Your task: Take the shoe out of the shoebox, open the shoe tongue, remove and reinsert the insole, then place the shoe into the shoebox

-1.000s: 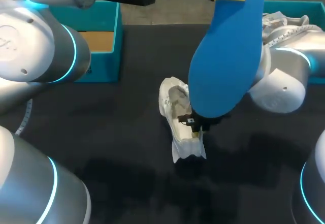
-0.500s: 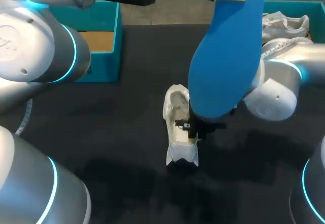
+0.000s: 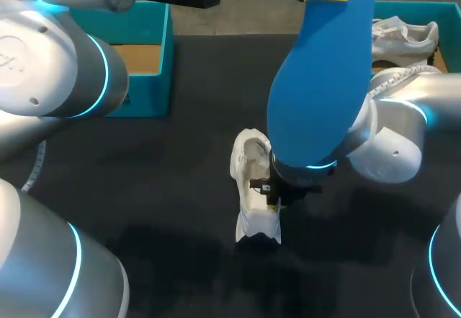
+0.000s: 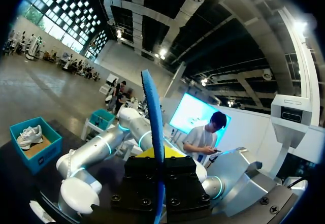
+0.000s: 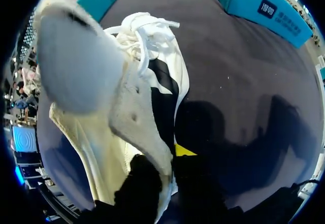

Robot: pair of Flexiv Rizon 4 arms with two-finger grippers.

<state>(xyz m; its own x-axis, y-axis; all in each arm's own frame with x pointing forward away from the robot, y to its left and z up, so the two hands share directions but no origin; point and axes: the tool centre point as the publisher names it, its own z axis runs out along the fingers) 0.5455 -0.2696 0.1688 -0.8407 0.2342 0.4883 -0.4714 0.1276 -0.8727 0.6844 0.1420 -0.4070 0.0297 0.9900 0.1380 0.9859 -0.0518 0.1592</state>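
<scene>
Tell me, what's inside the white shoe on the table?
Only pale lining shows in the shoe; the blue insole is out, held by the left tool. Deeper inside is hidden by the right tool.

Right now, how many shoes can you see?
2. The white shoe is mid-table in the right gripper; the second shoe is in the far right box. The raised insole may hide more.

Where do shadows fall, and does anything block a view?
Head view: soft shadows on the table near the shoe; the blue insole covers part of the right arm. Right wrist view: broad shadow beside the shoe. Left wrist view: insole edge-on ahead.
</scene>
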